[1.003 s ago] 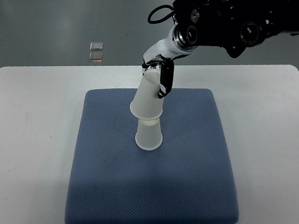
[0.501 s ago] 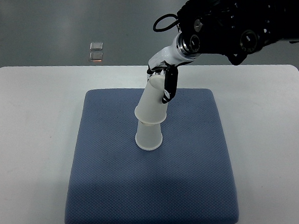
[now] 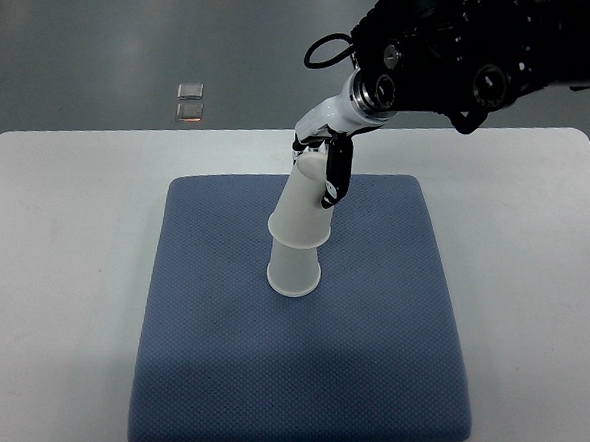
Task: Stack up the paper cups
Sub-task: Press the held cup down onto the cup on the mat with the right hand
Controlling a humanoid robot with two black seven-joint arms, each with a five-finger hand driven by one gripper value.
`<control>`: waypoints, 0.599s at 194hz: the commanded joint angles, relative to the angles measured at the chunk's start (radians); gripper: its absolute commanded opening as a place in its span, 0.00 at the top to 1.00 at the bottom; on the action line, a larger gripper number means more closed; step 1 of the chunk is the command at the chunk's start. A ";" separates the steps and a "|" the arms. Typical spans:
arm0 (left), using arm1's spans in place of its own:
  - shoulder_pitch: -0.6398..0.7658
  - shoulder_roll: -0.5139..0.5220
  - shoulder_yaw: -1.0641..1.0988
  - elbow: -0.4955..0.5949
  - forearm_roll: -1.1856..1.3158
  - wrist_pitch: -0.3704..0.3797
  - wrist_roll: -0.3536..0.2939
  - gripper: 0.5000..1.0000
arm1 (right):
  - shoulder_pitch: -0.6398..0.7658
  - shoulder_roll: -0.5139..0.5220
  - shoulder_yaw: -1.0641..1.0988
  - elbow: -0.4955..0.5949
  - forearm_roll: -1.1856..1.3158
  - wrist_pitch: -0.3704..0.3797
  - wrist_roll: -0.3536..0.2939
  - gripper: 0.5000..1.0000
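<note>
Now the right hand (image 3: 324, 163) pinches an upturned white paper cup (image 3: 306, 207), tilted toward one o'clock, partly over the standing white paper cup (image 3: 293, 273); seating and release remain.

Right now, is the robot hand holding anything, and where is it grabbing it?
Yes. The right hand holds the upper paper cup near its closed top end, over the lower cup.

right hand (image 3: 322, 163) – grips upper cup (image 3: 303, 209) | tilted over lower cup (image 3: 293, 273) | blue mat (image 3: 295, 381)
</note>
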 commanded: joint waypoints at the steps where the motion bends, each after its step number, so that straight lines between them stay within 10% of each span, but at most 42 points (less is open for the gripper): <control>1: 0.001 0.000 -0.001 0.000 0.000 0.000 0.000 0.00 | -0.007 0.000 -0.003 0.000 0.000 -0.001 -0.004 0.63; 116: 0.001 0.000 -0.001 0.000 0.000 0.000 0.000 0.00 | -0.036 0.000 0.009 0.000 0.005 -0.028 -0.010 0.63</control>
